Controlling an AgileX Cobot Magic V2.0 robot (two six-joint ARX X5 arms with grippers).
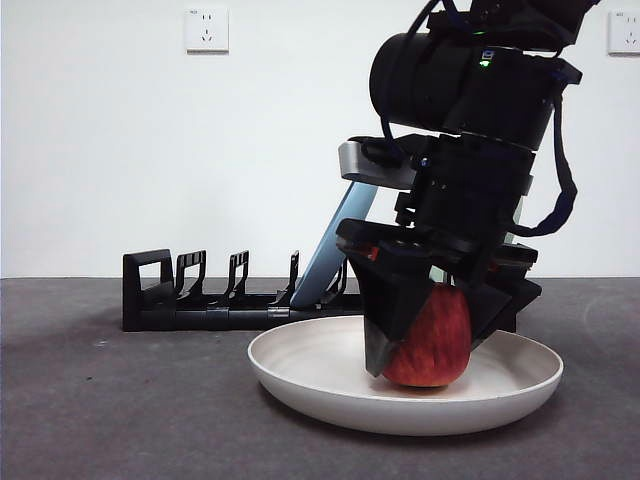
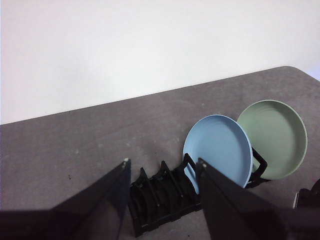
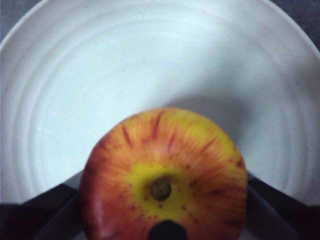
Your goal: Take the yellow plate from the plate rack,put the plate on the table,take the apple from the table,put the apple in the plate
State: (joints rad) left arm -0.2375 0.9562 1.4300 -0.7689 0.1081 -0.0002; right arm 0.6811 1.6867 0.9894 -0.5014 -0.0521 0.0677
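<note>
Two jaws of the right claw (image 1: 432,335) clamp the apple (image 1: 430,340), resting inside the yellow plate (image 1: 310,365) on the worktop (image 1: 100,400). Only the left wrist view shows the left claw (image 2: 162,200) gaping, empty, above the plate rack (image 2: 160,197), blue plate (image 2: 220,150) at 2 o'clock.

I worked in what looked like a lab or test room rather than a home. A bare white wall (image 1: 150,150) stood behind my bench, broken only by two white power sockets, one (image 1: 206,29) to one side and another (image 1: 624,32) at the far edge. The table (image 1: 120,400) under me was a plain dark grey felt-like surface with a rounded corner, carrying just a black plate rack (image 1: 215,295) and a few plates, with no household furnishings around.
</note>
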